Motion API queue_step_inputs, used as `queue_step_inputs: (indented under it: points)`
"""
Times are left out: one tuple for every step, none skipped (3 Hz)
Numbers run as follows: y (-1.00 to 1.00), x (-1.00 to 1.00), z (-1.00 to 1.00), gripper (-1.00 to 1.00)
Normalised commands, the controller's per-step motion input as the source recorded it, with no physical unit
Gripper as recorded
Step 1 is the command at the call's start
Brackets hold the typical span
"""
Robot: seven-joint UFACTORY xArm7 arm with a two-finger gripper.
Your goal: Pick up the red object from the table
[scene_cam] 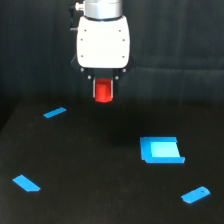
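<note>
1. One red object, one gripper, and four blue pieces on one table
2. The red object is a small, bright red-orange block with a smooth, slightly glossy face; it looks short and stubby, somewhat taller than wide, though its exact outline is too blurred to tell
3. It sits between the gripper's two thin fingers, raised clear of the table, high in the middle of the exterior view; its longer side runs up and down
4. The jaws are closed against the red object, one finger on each flank, holding it
5. The gripper body is a white, rounded housing with small dark screws, under a silvery metal ring
6. The table is flat, matte black and plain, blending into the dark backdrop
7. The blue square piece is the largest, flat, with a paler middle, toward the exterior view's right
8. The blue strip lies at upper left, thin and slanted
9. The blue slab lies at lower left, elongated and angled
10. The blue rounded piece lies at lower right, oblong and tilted
</note>
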Motion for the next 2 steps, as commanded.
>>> queue_step_inputs:
  points:
    - [0.01, 0.03, 0.30, -1.00]
    - [-0.02, 0.05, 0.25, -0.96]
